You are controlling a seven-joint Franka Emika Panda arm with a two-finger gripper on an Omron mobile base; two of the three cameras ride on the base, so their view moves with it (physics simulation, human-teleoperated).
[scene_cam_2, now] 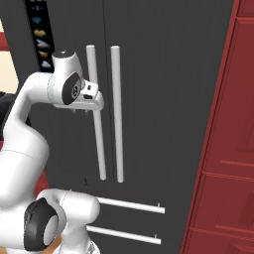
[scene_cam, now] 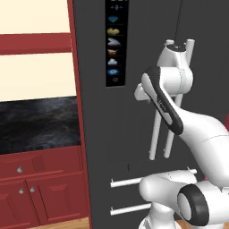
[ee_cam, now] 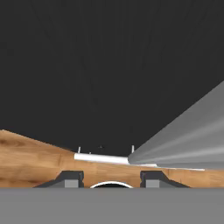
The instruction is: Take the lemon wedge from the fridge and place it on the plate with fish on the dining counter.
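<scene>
Left base view: a simulated kitchen with red cabinets [scene_cam: 31,188] and a black marbled worktop [scene_cam: 38,123] at left; the fridge [scene_cam: 96,134] stands closed, its dark-grey face carrying an icon panel [scene_cam: 116,40] and two lower drawer bars. The white arm reaches up so that the hand sits against the vertical door handles [scene_cam: 156,134]. The step in hand is judged to be opening a fridge door; the lemon wedge is presumably behind the closed doors and cannot be located.

Right base view: the gripper [scene_cam_2: 82,111] hangs at the left handle [scene_cam_2: 96,129], beside the right handle [scene_cam_2: 117,114]. Whether the fingers enclose the bar cannot be told here.

Hand view: dark door panel above, wooden floor [ee_cam: 30,162] below. The two fingertips [ee_cam: 70,177] stand apart, and the grey bar [ee_cam: 188,144] passes to one side of them, not between. Recommended: centre the bar between the fingers before closing, then pull along the door's swing arc, not straight back, to avoid slipping off.
</scene>
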